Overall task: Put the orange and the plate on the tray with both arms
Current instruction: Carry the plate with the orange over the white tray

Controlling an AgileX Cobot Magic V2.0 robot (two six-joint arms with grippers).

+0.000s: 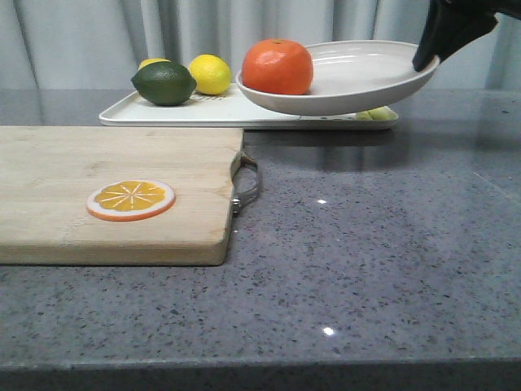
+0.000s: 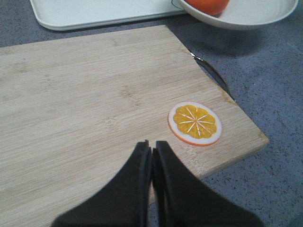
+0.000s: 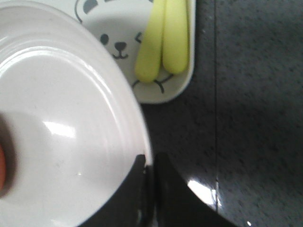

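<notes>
One hand (image 3: 150, 165) pinching plate (image 3: 61, 118) rim, orange (image 1: 278, 66) inside

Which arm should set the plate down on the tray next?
Right. Its claw is clamped on the plate rim, holding it, with the orange inside, above the tray. The left claw is shut, empty, over the cutting board.

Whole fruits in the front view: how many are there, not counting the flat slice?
4. The orange sits in the lifted plate. On the tray: a green lime, one lemon, and another lemon mostly hidden behind the lime. The plate may hide more.
</notes>
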